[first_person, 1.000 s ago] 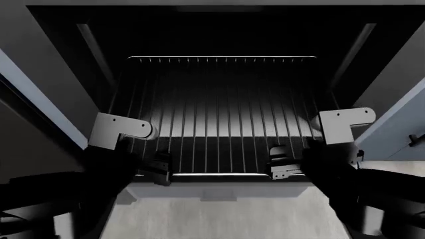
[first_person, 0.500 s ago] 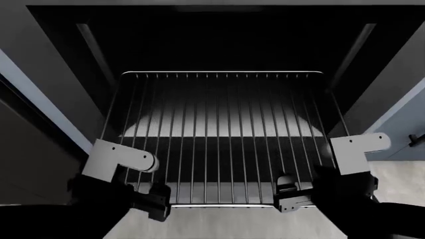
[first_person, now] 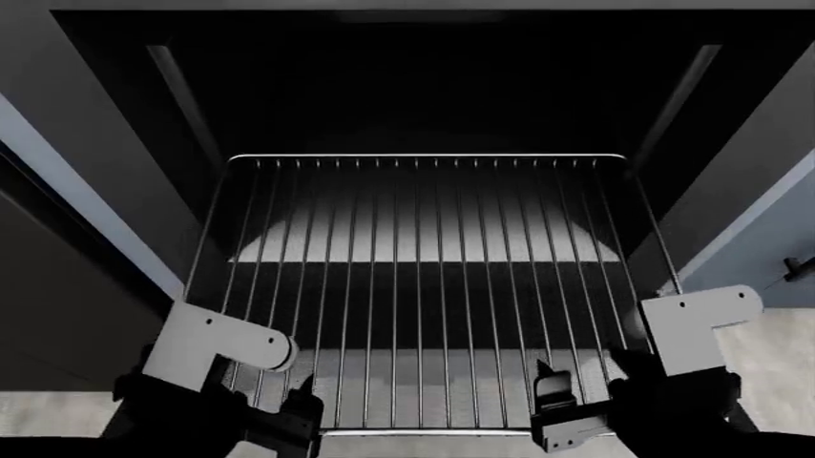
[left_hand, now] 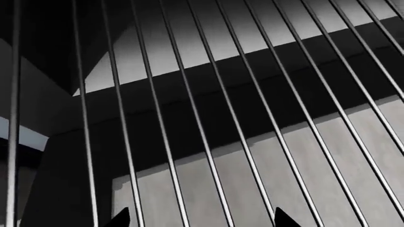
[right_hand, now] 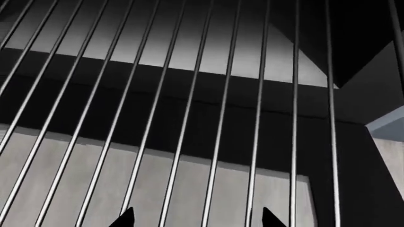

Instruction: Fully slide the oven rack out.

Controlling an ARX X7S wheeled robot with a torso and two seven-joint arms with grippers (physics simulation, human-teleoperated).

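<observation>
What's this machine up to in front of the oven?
A two-armed robot is pulling the oven rack out of the dark oven. Its left gripper and right gripper are both at the rack's front edge, one toward each side. The rack sticks well out over the open door, its back bar near the oven's mouth. Whether the grippers are clamped on the edge can't be made out.

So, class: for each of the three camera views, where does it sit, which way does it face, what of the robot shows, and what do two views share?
Head view: high on the robot, facing forward and down into the oven at the oven rack; left gripper and right gripper at its front edge.
Left wrist view: beside that gripper, looking through the rods; two dark fingertips show.
Right wrist view: likewise; fingertips show.
Shared: both wrist views show the rack's rods.
</observation>
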